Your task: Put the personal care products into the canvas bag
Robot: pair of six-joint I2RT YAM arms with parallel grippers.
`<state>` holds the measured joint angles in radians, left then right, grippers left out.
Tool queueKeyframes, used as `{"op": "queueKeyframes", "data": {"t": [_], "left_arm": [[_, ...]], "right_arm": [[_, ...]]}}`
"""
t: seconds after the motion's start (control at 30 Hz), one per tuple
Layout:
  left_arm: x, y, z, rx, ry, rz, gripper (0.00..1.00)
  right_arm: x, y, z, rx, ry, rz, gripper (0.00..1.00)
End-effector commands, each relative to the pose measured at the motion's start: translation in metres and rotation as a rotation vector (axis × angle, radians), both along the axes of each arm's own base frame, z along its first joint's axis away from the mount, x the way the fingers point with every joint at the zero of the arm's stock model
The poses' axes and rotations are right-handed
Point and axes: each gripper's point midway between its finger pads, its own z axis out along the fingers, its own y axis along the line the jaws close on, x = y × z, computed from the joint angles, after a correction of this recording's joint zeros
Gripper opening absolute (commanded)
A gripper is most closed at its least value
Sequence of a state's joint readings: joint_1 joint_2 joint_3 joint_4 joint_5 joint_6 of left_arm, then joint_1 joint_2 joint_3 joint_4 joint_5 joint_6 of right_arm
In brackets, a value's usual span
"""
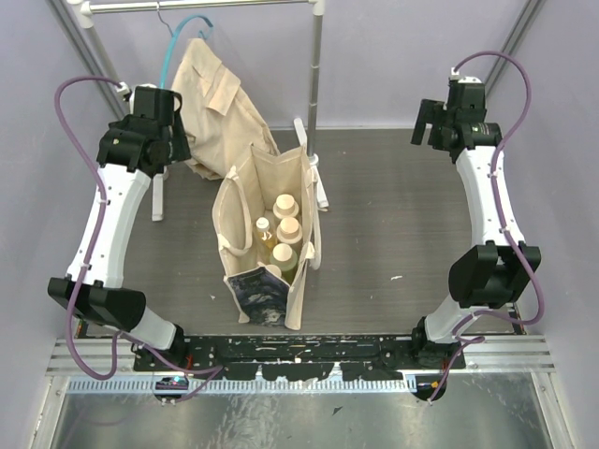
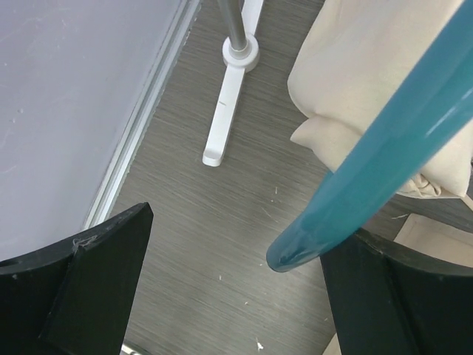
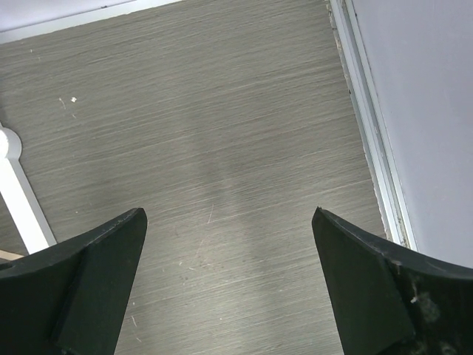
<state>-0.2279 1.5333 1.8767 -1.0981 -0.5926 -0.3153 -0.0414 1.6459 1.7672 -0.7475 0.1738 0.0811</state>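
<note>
Bottles bagged, both arms raised and well clear of the bag.

We see the small bottles with cream round caps (image 1: 284,232) standing inside the cream canvas tote bag (image 1: 234,220), which stands upright mid-table with its dark printed end nearest the arm bases; none lie loose on the grey wood-grain table (image 3: 222,111), so we judge the task essentially done. The left gripper (image 2: 236,237) is spread wide and holds nothing, and so is the right gripper (image 3: 229,218). Our worry is the left side: the tip of the teal plastic hanger (image 2: 384,163) sits right by one finger, with the tan shirt (image 2: 369,66) just behind. A careless swing could hook it and drag the shirt or the white rack foot (image 2: 225,103). The soft bag could also topple if an arm brushed it.
</note>
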Motion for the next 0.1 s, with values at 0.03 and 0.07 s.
{"op": "queueKeyframes", "data": {"t": [0.03,0.07], "left_arm": [[-0.0005,0.0019,0.0132,0.008,-0.048,0.0,0.98],[-0.001,0.0023,0.0139,0.01,-0.051,0.002,0.98]], "right_arm": [[0.0007,-0.0036,0.0371,-0.016,-0.109,-0.009,1.0],[0.0005,-0.0031,0.0368,-0.015,-0.108,-0.009,1.0]]}}
